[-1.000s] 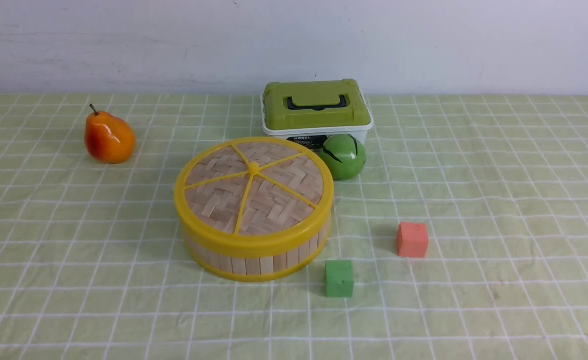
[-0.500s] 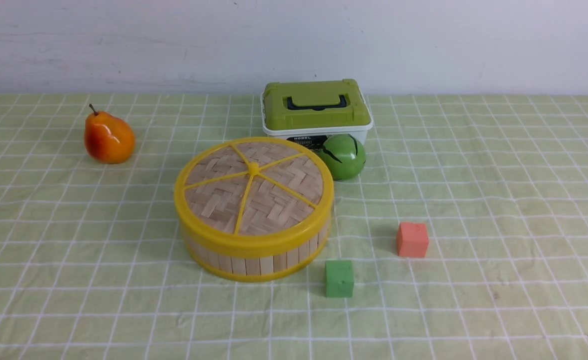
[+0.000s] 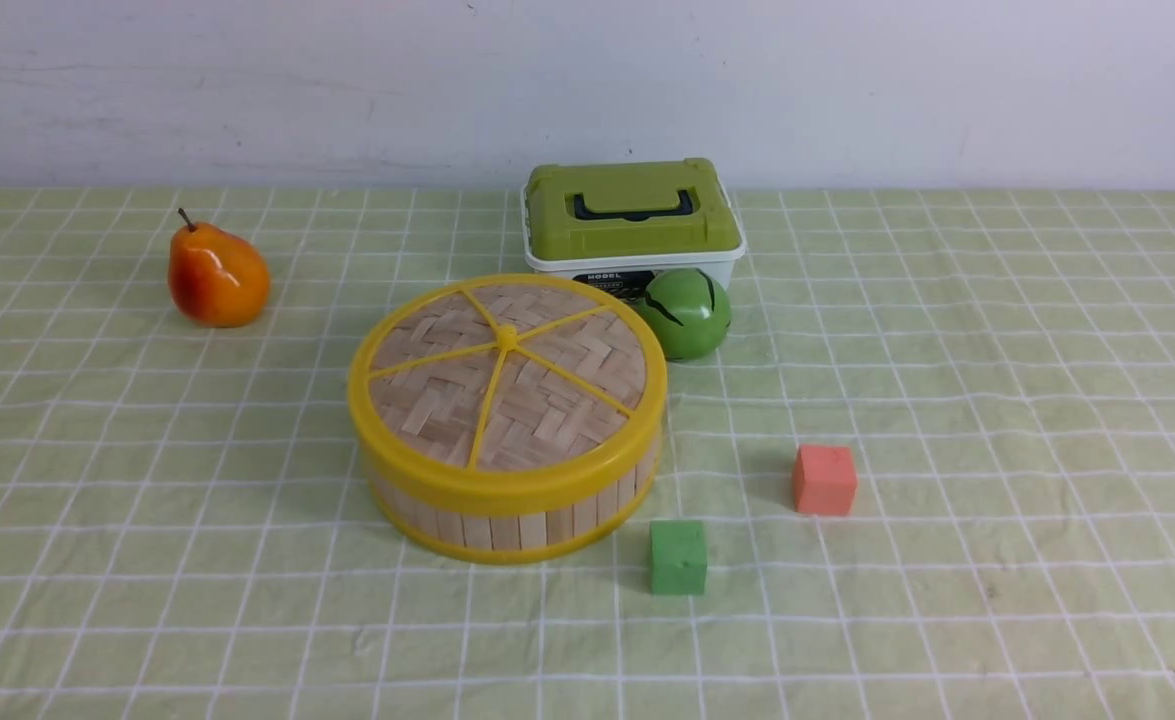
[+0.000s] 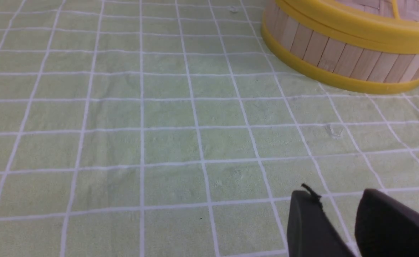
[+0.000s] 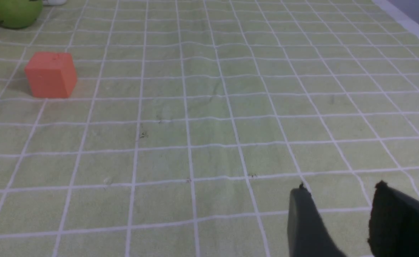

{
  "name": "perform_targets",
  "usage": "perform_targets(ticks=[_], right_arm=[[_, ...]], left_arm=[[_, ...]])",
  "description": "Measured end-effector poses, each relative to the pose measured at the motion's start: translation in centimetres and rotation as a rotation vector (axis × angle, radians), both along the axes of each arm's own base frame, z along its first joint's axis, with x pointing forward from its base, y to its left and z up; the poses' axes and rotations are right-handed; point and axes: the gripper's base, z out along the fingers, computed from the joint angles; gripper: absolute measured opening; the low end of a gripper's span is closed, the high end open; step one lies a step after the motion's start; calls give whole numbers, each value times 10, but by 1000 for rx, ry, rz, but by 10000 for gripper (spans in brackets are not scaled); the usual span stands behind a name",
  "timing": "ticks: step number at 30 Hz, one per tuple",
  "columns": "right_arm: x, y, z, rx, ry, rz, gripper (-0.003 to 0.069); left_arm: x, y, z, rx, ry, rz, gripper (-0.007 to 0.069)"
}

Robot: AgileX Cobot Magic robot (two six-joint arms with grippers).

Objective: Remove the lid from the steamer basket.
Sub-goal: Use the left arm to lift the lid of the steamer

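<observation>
My left gripper [image 4: 337,197], jaws apart and empty, seems nearer; the lid [image 3: 537,400] on the basket [image 3: 507,527] lies ahead of it.

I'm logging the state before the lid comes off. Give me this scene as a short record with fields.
lid: seated on the steamer basket, not lifted
left gripper: jaws apart, empty, over bare tablecloth, short of the basket
right gripper: jaws apart, empty, over bare tablecloth
behind basket: green ball, white box with green top
front right of basket: green cube, red cube
far left: pear
</observation>
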Motion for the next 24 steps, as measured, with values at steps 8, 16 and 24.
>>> perform_targets(ticks=[8,16,24], right_arm=[[0,0,0,0,0,0,241],[0,0,0,0,0,0,241],[0,0,0,0,0,0,241]], left_arm=[[3,-1,13,-26,-143,0,211],[-1,0,62,-124,-688,0,218],[-15,4,89,-292,-961,-6,205]])
